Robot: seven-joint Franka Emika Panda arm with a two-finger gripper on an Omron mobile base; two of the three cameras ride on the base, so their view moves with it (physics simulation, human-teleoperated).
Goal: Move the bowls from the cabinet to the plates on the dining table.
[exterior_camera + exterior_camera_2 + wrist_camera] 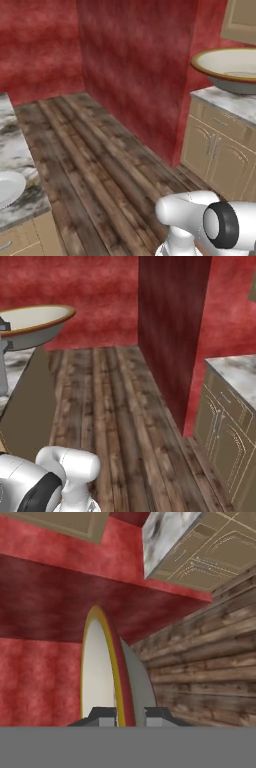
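Note:
A bowl (227,67) with a cream inside, a gold-brown rim and a grey underside hangs in the air, high above the floor. It shows at the upper left of the right base view as the bowl (32,326). In the hand view my gripper (131,717) is shut on the rim of the bowl (107,672), which stands edge-on between the fingertips (102,716). One pale plate (7,187) lies on the marble dining table (17,145) at the far left, apart from the bowl. A tan panel of the cabinet (242,20) sits above the bowl.
A dark red wall block (135,65) juts into the room ahead. Beside it stands a low counter (220,145) with a marble top and tan doors, also the counter (230,411). Wooden plank floor (100,160) lies open between the table and the counter.

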